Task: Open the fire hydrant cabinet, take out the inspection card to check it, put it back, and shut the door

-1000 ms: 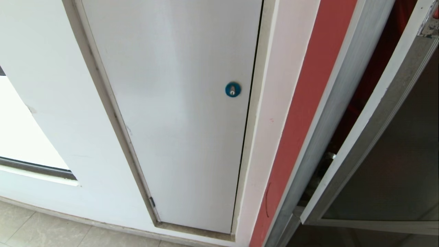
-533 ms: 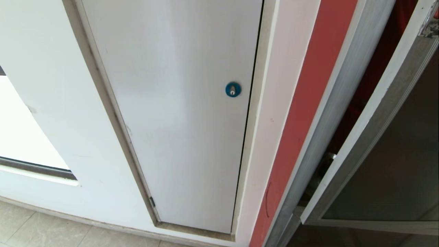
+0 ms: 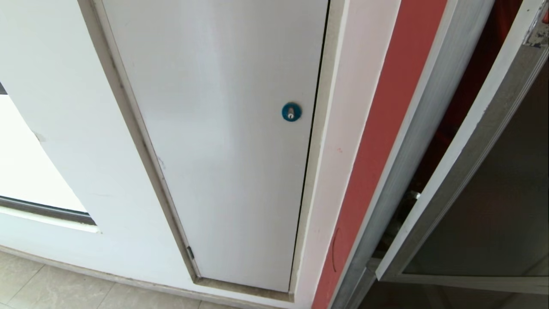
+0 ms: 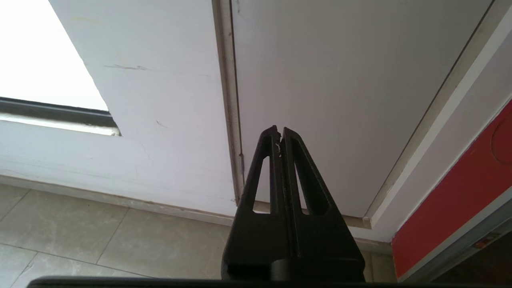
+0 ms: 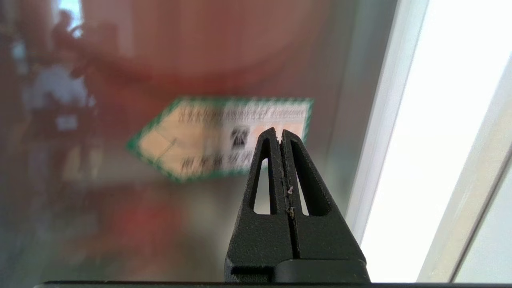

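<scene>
Door (image 3: pixel 493 206) ajar at far right of head view — silver frame edge swung off the fire hydrant cabinet (image 3: pixel 418 128), a dark red-tinged gap between them. White panel (image 3: pixel 223 141) with blue lock (image 3: pixel 291 112) shut to the left. Right gripper (image 5: pixel 279 138) pinched closed, empty, pointed at tinted glass with a green-bordered label (image 5: pixel 224 136) behind. Left gripper (image 4: pixel 279 135) closed, empty, low above floor tiles (image 4: pixel 100 240). Inspection card visible.

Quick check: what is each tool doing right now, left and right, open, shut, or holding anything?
Left tool: shut, holding nothing.
Right tool: shut, holding nothing, facing the glass door.
</scene>
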